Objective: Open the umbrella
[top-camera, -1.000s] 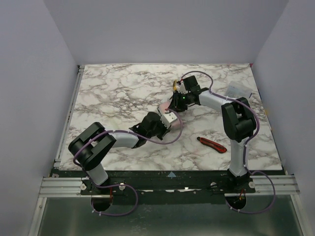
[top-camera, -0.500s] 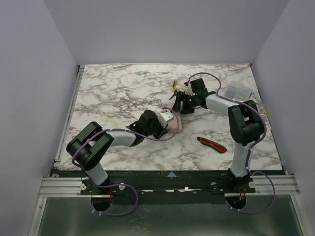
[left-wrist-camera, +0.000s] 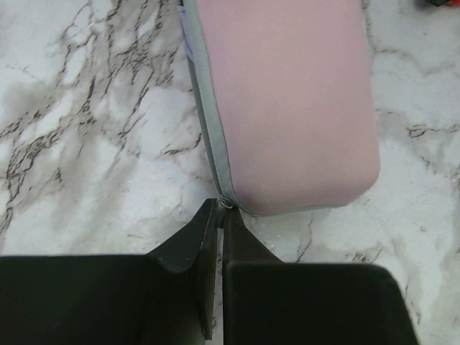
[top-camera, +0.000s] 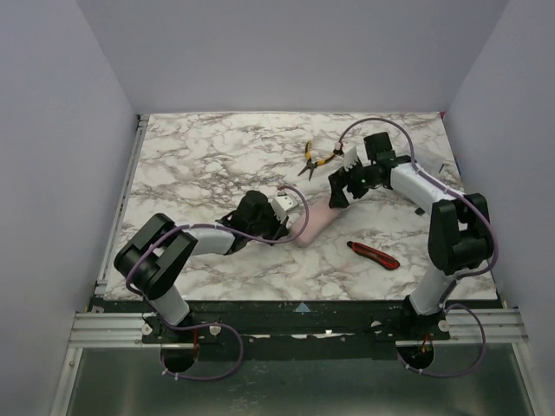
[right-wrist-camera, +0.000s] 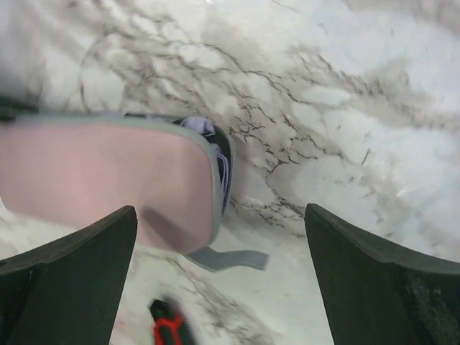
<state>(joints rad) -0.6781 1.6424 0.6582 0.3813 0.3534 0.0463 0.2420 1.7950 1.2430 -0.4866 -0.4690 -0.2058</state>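
- A smooth, pale-pink oblong case (top-camera: 314, 223) lies mid-bench (top-camera: 191, 165) on veined marble. The umbrella (right-wrist-camera: 200, 126), a fold of lavender fabric, peeks from its unzipped end.
- The left gripper (left-wrist-camera: 220, 210) is clamped on the small metal zip pull (left-wrist-camera: 226, 205).
- The right gripper (right-wrist-camera: 221, 212) has its jaws spread wide at the case's 1 o'clock.
- A red knife (top-camera: 374, 255) lies at 4 o'clock.

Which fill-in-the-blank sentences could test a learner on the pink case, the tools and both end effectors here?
1. The left end effector is ___ on the zipper pull of the pink case.
2. The right end effector is ___.
3. The pliers have ___ handles.
4. The utility knife is red and ___.
Missing words: shut; open; yellow; black.
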